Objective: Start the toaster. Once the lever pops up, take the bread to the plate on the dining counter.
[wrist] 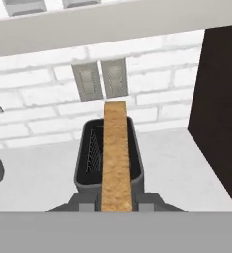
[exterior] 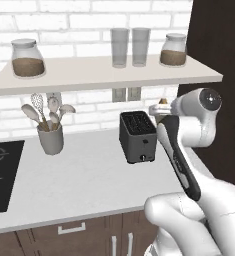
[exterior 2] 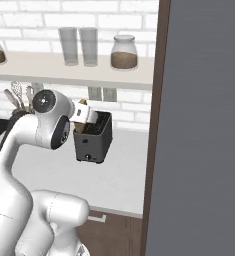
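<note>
The dark grey toaster (exterior: 137, 136) (exterior 2: 94, 141) (wrist: 81, 165) stands on the white worktop by the brick wall. My gripper (wrist: 116, 203) (exterior 2: 84, 113) hangs in front of it, shut on the bread (wrist: 116, 153), a tan slice seen edge-on between the fingertips (wrist: 88, 202). The slice stands upright in front of the toaster, clear of its slots. In the left base view a bit of the bread (exterior: 163, 101) peeks out behind my arm. The plate and the dining counter are out of view.
A shelf (exterior: 104, 70) with two jars and two glasses runs just above the gripper. A dark tall cabinet (exterior: 214, 45) (wrist: 221, 113) stands close on the right. A utensil pot (exterior: 50, 137) and a black cooktop (exterior: 1, 172) sit to the left. Wall outlets (wrist: 100, 79) are behind the toaster.
</note>
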You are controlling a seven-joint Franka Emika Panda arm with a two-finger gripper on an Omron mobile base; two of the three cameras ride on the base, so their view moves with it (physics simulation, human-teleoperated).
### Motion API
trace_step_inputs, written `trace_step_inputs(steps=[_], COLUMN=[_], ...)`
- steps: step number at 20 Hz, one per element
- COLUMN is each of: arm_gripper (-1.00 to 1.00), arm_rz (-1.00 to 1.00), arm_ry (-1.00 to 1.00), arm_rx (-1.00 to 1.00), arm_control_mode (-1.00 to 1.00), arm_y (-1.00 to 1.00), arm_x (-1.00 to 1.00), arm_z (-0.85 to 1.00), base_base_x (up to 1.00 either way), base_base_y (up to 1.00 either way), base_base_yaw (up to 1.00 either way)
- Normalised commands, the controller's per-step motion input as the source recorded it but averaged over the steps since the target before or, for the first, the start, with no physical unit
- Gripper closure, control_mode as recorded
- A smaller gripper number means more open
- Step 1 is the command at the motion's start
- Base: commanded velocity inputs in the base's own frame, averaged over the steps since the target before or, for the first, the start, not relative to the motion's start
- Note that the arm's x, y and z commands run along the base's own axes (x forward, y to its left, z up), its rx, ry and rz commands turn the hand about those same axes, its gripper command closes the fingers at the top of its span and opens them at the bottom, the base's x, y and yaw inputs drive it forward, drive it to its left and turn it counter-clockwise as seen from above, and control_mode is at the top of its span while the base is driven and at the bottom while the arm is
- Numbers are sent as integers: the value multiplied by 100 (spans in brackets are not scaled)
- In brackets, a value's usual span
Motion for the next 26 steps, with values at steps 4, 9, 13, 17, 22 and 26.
trace_step_inputs(steps=[4,9,13,17,22,26], arm_gripper=[100,100,100,100,100,100], arm_rz=[0,0,1,1,0,0], arm_ry=[0,4,1,-3,0,0], arm_rx=[0,0,0,0,0,0], arm_control_mode=[-100,-100,-100,-100,-100,-100], arm_y=[-4,0,0,0,0,0], arm_x=[-93,-73,-64,-13,0,0], arm_z=[39,36,31,4,0,0], base_base_x=[0,0,0,0,0,0], base_base_y=[0,0,0,0,0,0], base_base_yaw=[0,0,0,0,0,0])
